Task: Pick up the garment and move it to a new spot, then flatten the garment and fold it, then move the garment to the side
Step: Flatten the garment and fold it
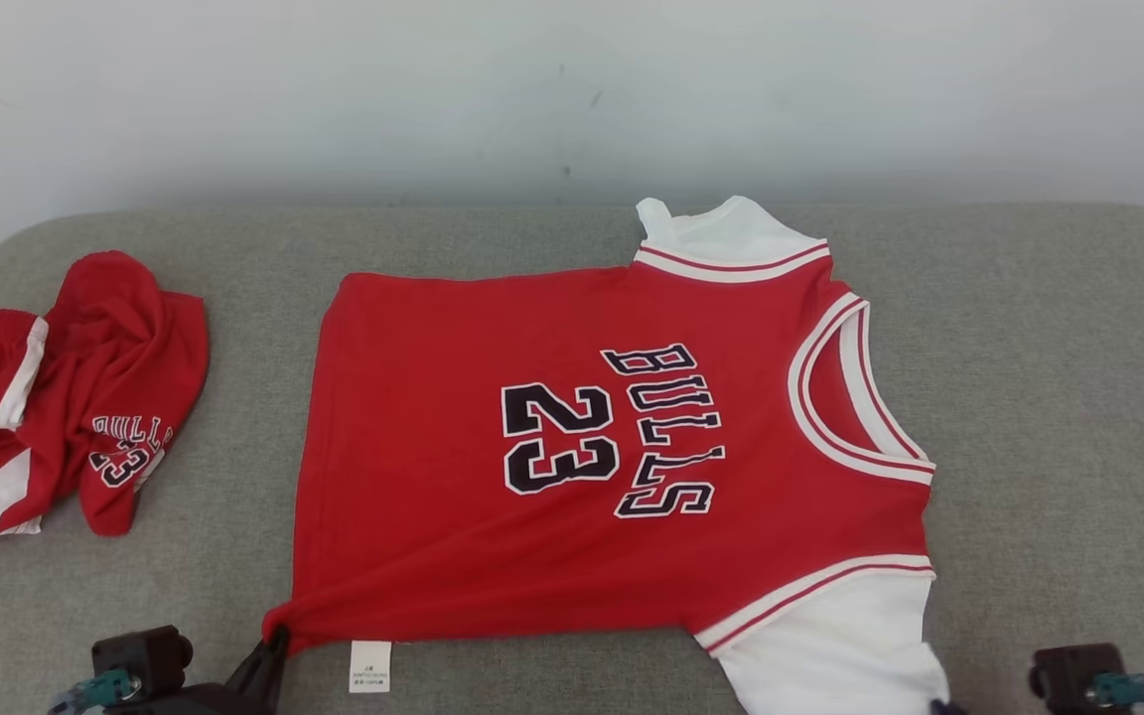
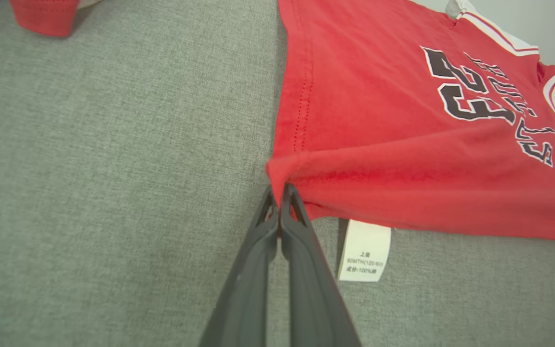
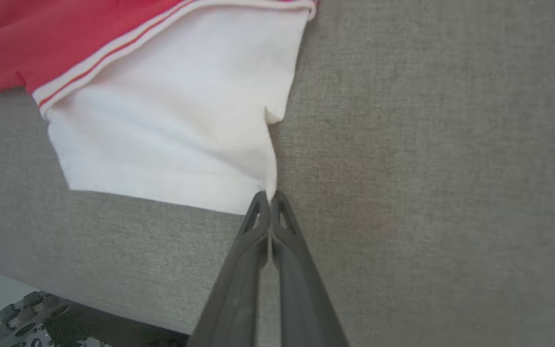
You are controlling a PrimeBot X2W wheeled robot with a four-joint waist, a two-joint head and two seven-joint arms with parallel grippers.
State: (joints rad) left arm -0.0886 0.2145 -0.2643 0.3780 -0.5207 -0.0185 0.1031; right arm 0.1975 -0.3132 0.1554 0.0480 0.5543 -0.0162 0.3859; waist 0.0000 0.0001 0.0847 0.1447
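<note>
Now: near edge gripped for folding.
Left gripper (image 2: 280,190) jaws pinch the jersey (image 1: 413,417) at its hem corner, right gripper (image 3: 269,195) jaws its white sleeve corner; it lies flat on the table (image 1: 1049,397), likely for an even lift.

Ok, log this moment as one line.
jersey: flat on grey cushion | left gripper: shut on hem corner | right gripper: shut on white sleeve corner

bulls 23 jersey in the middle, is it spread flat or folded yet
Spread out, not folded: the jersey lies open across the grey cushion, its whole front print showing.
</note>
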